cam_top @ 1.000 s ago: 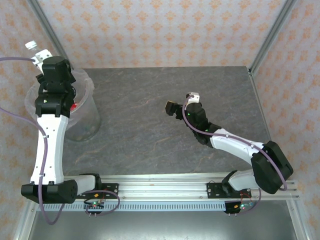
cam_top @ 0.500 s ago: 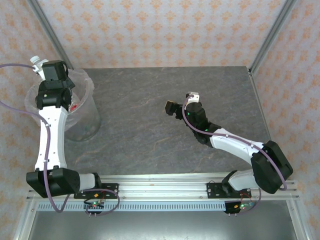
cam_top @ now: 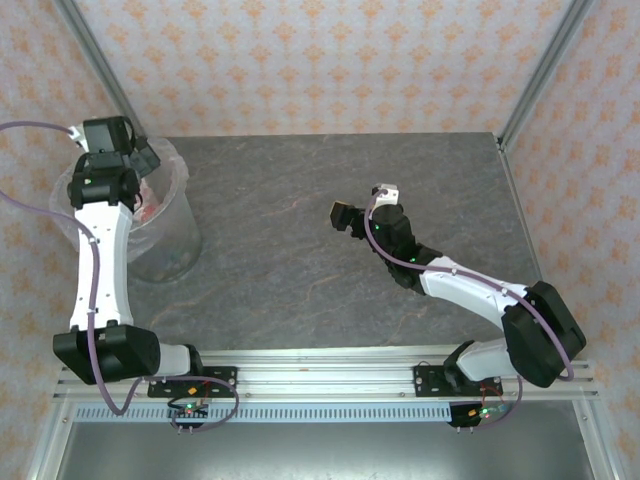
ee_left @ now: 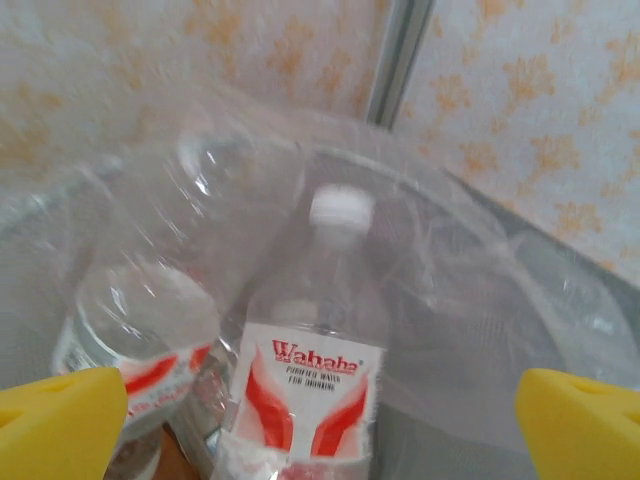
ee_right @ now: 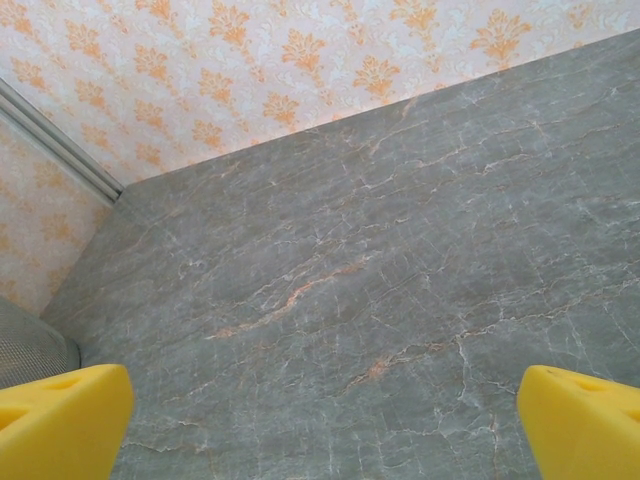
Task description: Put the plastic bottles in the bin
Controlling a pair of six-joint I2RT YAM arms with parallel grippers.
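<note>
On the left, the left arm (cam_top: 100, 230) reaches over the bin (cam_top: 178, 240), which stands at the far left corner of the surface (cam_top: 300, 190). The left jaws are spread wide and grasp nothing. In the wrist view their yellow fingertips (ee_left: 60, 420) sit at the two lower corners, well apart. A bottle (ee_left: 320, 340) lies below and between them, inside the bin and touched by neither.

We judge the step in hand to be the drop into the bin and the pull-away. To do it well, we keep the jaws wide and rise straight up, so that neither finger catches the crinkly bag (ee_left: 450, 260) lining the rim. Only then do we swing toward the middle of the surface. A sideways move made low could drag the liner or tip the bin.

The bottle is small and clear, with a white cap (ee_left: 341, 207) and a red-and-white label reading "Wahaha". It leans neck-up against the bag. Just to its left lies a second bottle (ee_left: 130, 320), also clear with a red-and-white label, its cap hidden from us. Both look light and slick, so we expect them to roll and settle freely.

To the right, the right arm (cam_top: 470, 290) hangs over the grey, veined surface, well apart from the bin. The right jaws are spread wide too, with nothing between them.
</note>
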